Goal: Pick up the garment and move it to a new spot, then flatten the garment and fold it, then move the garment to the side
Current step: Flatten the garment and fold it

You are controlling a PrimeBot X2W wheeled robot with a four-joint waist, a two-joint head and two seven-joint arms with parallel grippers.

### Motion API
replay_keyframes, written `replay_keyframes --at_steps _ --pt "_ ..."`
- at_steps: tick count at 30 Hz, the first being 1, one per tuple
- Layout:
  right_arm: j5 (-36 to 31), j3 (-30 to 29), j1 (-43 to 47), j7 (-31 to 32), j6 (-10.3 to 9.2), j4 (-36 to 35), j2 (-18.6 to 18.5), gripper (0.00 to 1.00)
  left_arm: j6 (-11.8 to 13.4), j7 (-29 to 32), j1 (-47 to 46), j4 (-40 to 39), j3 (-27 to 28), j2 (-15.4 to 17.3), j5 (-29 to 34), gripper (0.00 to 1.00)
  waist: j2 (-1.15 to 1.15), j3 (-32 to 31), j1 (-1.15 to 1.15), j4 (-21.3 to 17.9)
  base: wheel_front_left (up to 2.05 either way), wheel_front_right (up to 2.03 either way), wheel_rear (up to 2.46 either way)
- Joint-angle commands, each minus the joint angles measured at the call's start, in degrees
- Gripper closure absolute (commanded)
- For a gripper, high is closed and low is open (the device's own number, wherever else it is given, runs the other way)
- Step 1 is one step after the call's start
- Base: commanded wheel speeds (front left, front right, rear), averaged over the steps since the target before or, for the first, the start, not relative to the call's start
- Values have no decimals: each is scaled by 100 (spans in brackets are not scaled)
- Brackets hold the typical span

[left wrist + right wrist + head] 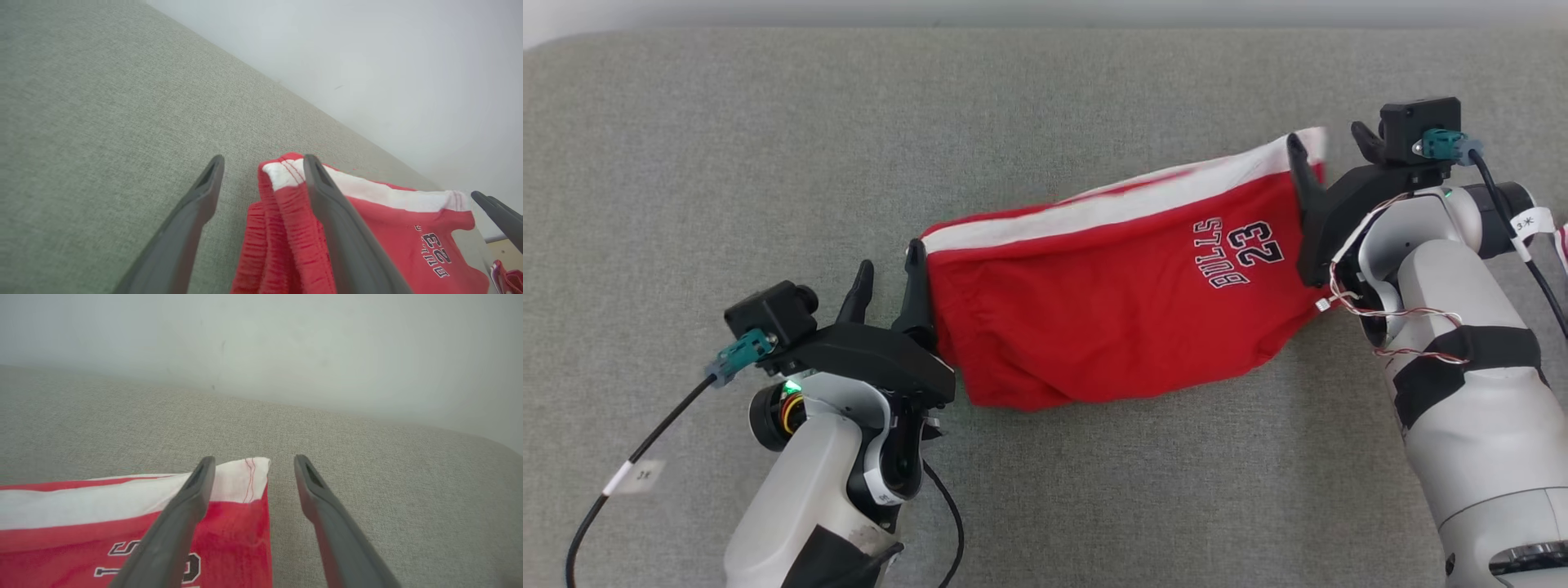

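Red garment [1111, 318] lies stretched across the centre of the frame on the grey fabric surface [768, 122], with its white band toward the top. The left tool [889, 260] at its left end and the right tool [1327, 140] at its upper-right corner both stand wide, clamping nothing. Stations at opposite ends suit drawing cloth taut, so flattening is probably the step in hand.

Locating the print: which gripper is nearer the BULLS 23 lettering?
Right: the right gripper is beside the lettering; the left gripper is at the garment's opposite end.
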Motion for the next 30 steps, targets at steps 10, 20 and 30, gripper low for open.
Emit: replay_keyframes --at_steps 10,20,30 --pt "467 -69 -49 31 -19 717 -12 0 -232 -727 823 -217 135 536 448 0 -1 -585 -1 -75 0 0 0" --pt "973 -499 228 663 -19 1304 -136 0 -477 -812 2672 -1836 496 1092 1602 0 -1 -800 -1 90 0 0 0" --pt "701 -1006 133 752 -19 1755 -508 0 -776 -813 3910 -2660 1048 801 2426 0 -1 -571 -1 537 0 0 0"
